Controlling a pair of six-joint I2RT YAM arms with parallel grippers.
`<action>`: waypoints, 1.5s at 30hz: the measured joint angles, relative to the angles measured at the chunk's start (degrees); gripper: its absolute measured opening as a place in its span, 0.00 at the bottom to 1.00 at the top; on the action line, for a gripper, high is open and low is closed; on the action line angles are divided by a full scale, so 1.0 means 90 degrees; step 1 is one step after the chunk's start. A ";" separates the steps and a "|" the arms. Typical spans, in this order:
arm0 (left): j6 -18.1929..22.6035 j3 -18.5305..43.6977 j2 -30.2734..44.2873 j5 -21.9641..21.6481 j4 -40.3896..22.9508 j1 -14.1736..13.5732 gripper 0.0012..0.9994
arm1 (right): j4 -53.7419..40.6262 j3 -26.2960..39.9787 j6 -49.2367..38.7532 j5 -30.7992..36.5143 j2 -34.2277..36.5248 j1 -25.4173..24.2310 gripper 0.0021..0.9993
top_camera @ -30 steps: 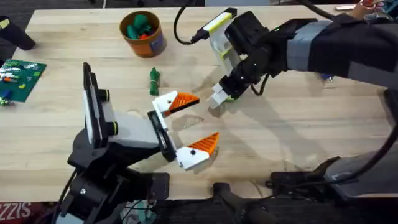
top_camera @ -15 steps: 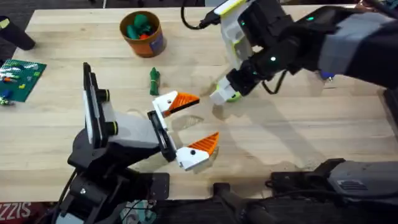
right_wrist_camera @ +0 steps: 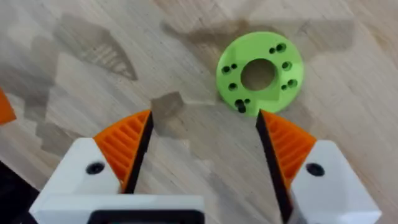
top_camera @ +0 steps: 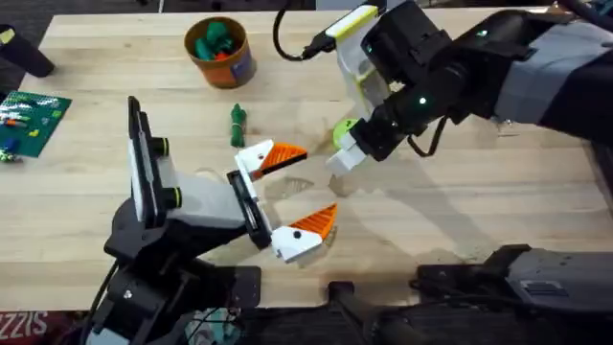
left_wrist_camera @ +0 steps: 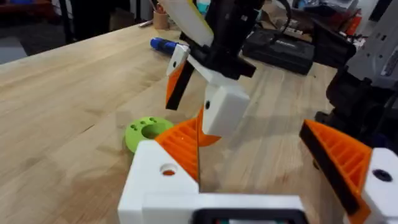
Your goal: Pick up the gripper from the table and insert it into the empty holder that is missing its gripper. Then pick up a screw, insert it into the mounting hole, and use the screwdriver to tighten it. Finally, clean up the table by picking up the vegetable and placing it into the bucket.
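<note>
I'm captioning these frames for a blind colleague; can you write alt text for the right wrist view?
A lime-green disc with a large centre hole and small dark holes lies flat on the wooden table. The right gripper hangs over it with its jaws open, the orange ribbed pads apart and not touching the disc.

You see the lime-green disc (right_wrist_camera: 261, 73) with dark holes, a dark-green vegetable (top_camera: 238, 125), an orange-brown bucket (top_camera: 237, 59) with a blue label, and pale wood table (top_camera: 479, 201).
</note>
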 joint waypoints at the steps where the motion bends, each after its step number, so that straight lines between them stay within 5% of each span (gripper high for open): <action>1: -0.0001 0.0000 0.0001 0.0000 0.0000 0.0000 0.98 | 0.0007 0.0000 0.0004 0.0005 0.0000 0.0000 0.99; 16: -0.0002 0.0000 0.0001 0.0002 0.0000 0.0000 0.98 | 0.0001 0.0000 0.0028 0.0338 0.0864 -0.0002 0.99; 35: -0.0002 0.0000 0.0000 0.0000 0.0000 0.0000 0.98 | 0.0281 0.0002 0.0030 0.0407 0.1067 0.0002 0.99; 45: 0.0000 0.0000 0.0000 0.0000 0.0000 0.0000 0.98 | 0.0317 0.0002 0.0039 0.0628 0.1098 -0.0005 0.68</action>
